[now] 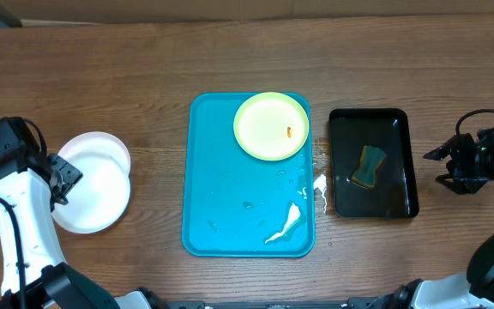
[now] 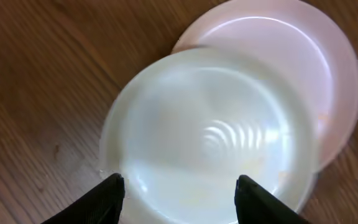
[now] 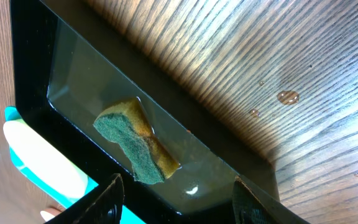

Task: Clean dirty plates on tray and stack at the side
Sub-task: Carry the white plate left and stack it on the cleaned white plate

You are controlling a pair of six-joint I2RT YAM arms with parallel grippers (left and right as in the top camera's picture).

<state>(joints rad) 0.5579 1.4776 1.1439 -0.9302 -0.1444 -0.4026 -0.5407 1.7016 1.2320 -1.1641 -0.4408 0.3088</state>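
A pale green-rimmed plate (image 1: pixel 271 126) with a small orange smear lies in the far right corner of the turquoise tray (image 1: pixel 225 193). Two white plates (image 1: pixel 93 182) lie overlapped on the table at the left. In the left wrist view the upper plate (image 2: pixel 210 137) partly covers the lower one (image 2: pixel 316 68). My left gripper (image 1: pixel 67 180) (image 2: pixel 180 186) hangs open well above the near rim of the upper plate and holds nothing. Far right, my right gripper (image 1: pixel 440 167) (image 3: pixel 176 193) is open and empty, beside the black tray.
A black tray (image 1: pixel 406 172) (image 3: pixel 61 62) of murky water, right of the turquoise tray, holds a green-and-yellow sponge (image 1: pixel 370 166) (image 3: pixel 135 140). White foam (image 1: pixel 286 225) and water streaks lie on the turquoise tray's right side. Drops wet the wood (image 1: pixel 320 184) between the trays.
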